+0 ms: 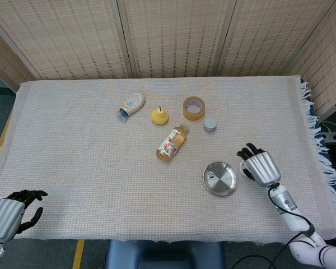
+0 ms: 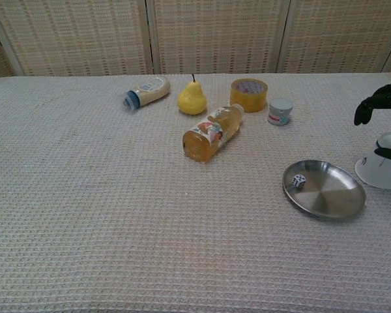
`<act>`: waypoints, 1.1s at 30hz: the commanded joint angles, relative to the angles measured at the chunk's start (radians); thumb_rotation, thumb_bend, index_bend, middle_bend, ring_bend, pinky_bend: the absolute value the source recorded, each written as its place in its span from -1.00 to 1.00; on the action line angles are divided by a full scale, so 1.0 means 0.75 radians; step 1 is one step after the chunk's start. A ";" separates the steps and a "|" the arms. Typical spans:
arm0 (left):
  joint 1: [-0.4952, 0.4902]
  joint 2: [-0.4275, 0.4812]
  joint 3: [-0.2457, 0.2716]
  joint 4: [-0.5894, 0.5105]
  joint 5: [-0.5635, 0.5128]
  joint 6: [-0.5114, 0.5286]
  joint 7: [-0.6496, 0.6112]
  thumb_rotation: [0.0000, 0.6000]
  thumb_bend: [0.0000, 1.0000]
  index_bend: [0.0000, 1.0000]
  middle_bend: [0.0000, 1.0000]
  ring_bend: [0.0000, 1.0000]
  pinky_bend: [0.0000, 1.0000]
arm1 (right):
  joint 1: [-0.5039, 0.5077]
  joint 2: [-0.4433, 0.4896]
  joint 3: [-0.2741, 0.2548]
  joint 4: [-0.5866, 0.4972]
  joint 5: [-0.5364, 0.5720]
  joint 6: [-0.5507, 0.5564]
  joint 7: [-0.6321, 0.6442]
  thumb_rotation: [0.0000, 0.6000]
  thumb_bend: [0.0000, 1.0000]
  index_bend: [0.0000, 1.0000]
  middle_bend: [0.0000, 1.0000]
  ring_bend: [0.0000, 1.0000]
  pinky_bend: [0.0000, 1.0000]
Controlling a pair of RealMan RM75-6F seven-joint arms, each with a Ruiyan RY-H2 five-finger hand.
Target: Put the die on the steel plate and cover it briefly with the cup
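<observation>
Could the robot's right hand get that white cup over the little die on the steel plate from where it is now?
Probably yes. The right hand is at the white cup, which stands mouth down just right of the steel plate. The die lies near the plate's left rim, with nothing between.

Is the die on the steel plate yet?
Yes. The die lies inside the steel plate, near its left rim, uncovered; the white cup stands beside the plate, mouth down.

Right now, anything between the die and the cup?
Only bare steel plate and a strip of cloth. The die sits near the plate's left rim; the cup, at the right hand, stands beyond its right rim. Chest view.
</observation>
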 commanded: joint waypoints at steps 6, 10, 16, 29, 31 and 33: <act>0.000 -0.001 0.002 -0.004 0.002 -0.003 0.008 1.00 -0.13 -0.29 -0.11 -0.21 -0.02 | -0.035 0.145 0.021 -0.249 0.180 -0.171 -0.181 1.00 -0.93 -0.88 -0.81 -1.00 -0.65; 0.000 0.000 0.001 -0.004 -0.001 -0.004 0.007 1.00 -0.13 -0.29 -0.11 -0.21 -0.02 | -0.039 0.133 0.026 -0.231 0.202 -0.188 -0.190 1.00 -0.93 -0.86 -0.81 -1.00 -0.57; 0.000 0.000 0.001 -0.002 -0.002 -0.005 0.006 1.00 -0.13 -0.29 -0.11 -0.20 -0.02 | -0.030 0.038 0.019 -0.055 0.128 -0.159 -0.018 1.00 -0.92 -0.54 -0.68 -0.89 -0.25; 0.000 0.000 0.001 -0.001 -0.003 -0.004 0.001 1.00 -0.13 -0.29 -0.10 -0.20 -0.02 | -0.030 -0.145 0.007 0.309 0.028 -0.054 0.163 1.00 -0.62 -0.10 -0.24 -0.41 0.43; 0.000 0.000 0.000 -0.002 -0.003 -0.003 0.001 1.00 -0.13 -0.29 -0.10 -0.20 -0.02 | -0.031 -0.165 0.010 0.349 0.019 -0.029 0.167 1.00 -0.57 -0.01 -0.16 -0.33 0.52; 0.000 0.000 0.001 -0.001 -0.002 -0.003 0.003 1.00 -0.13 -0.29 -0.10 -0.20 -0.02 | -0.032 -0.185 0.011 0.388 0.004 0.005 0.173 1.00 -0.54 0.05 -0.12 -0.27 0.57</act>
